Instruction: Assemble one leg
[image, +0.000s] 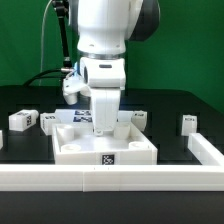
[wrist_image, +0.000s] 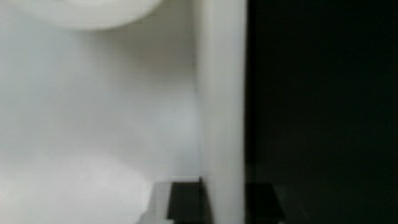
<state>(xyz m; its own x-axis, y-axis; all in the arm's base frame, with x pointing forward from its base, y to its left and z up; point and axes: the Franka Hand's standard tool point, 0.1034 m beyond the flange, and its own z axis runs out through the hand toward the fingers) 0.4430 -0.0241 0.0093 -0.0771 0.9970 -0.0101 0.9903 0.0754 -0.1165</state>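
The large white square tray-like piece (image: 105, 150) lies at the table's middle front. My gripper (image: 104, 130) reaches down into it from above, and the near fingertip is visible in the exterior view. In the wrist view my gripper (wrist_image: 224, 205) has one dark finger (wrist_image: 185, 203) on each side of the tray's raised rim (wrist_image: 221, 100), pressed close against it. Small white legs with marker tags lie apart on the black table: two at the exterior view's left (image: 22, 120) (image: 50, 122), one behind the tray (image: 137, 117), one at the right (image: 188, 123).
A low white wall (image: 120, 179) runs along the table's front and turns back at the exterior view's right (image: 205, 148). A round white boss (wrist_image: 98, 12) shows on the tray's floor in the wrist view. Black table (wrist_image: 329, 100) lies outside the rim.
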